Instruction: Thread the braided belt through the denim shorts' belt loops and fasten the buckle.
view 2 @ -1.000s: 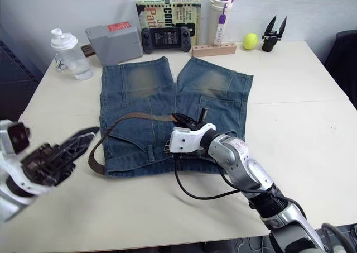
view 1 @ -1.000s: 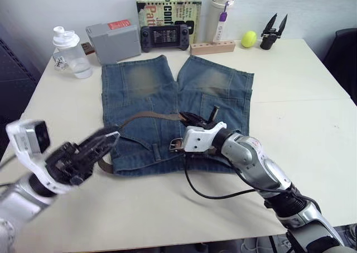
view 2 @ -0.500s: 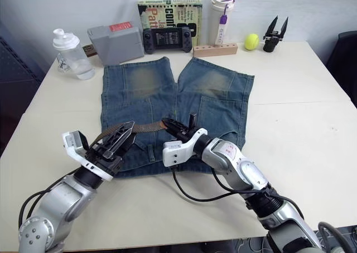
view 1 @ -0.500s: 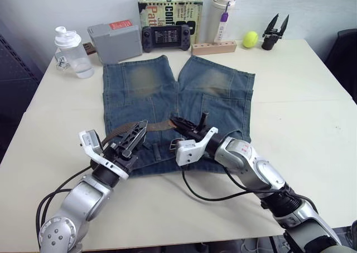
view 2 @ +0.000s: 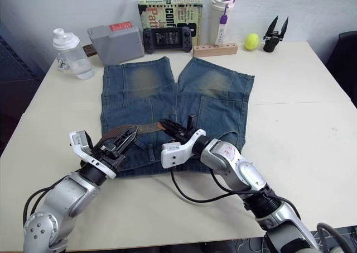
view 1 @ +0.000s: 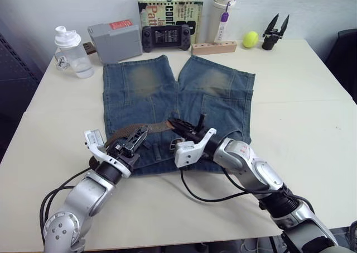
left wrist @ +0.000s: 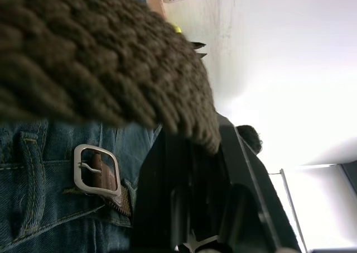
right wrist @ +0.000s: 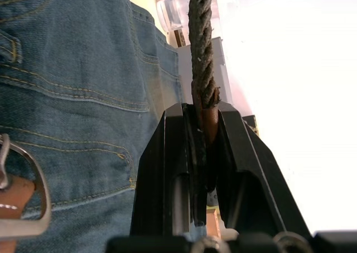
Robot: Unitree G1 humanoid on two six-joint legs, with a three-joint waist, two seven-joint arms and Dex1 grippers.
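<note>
Your left gripper [view 1: 135,137]: clamped on braided belt [view 1: 125,134] | your right gripper [view 1: 179,124]: closed on the belt's tan end, at 3 o'clock of left | buckle [left wrist: 96,170]: flat on denim shorts [view 1: 145,80] waistband, 6 o'clock of table [view 1: 301,96] centre, between both grippers.

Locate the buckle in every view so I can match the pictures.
Left eye view: the buckle lies on the denim shorts, near the waistband, mid-picture.
Right eye view: same spot on the shorts.
Left wrist view: flat on the denim, beside the black finger.
Right wrist view: on the denim, cut off by the picture's edge.
Shared landmark: the braided belt.
</note>
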